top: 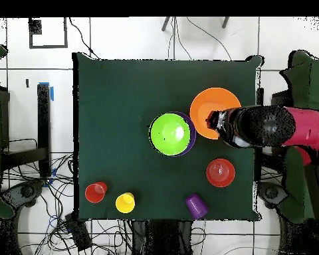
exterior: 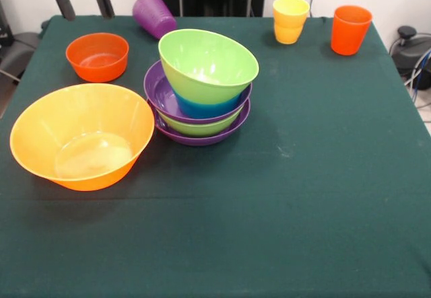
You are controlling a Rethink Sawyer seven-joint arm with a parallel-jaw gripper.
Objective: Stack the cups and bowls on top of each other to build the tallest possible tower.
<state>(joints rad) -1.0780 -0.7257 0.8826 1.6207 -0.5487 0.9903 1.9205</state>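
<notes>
The tower (exterior: 202, 89) stands mid-table: a purple bowl, a green one, a purple one and a blue one nested, with a tilted green bowl (exterior: 209, 62) on top; it also shows in the overhead view (top: 171, 133). The very large yellow-orange bowl (exterior: 81, 88) sits beside it. The small red-orange bowl (exterior: 97, 56) stands behind that. My gripper (exterior: 87, 14) hangs open and empty above the large yellow-orange bowl. The ribbed purple cup (exterior: 153, 14) lies on its side. Two stacked yellow cups (exterior: 290, 19) and the orange-red cup (exterior: 350, 29) stand upright at the far right.
The dark green tablecloth (exterior: 303, 197) covers the whole table. In the overhead view the red and black arm (top: 282, 126) reaches in from the right over the large bowl's (top: 209, 106) edge. Cables (top: 56, 226) and chairs lie around the table.
</notes>
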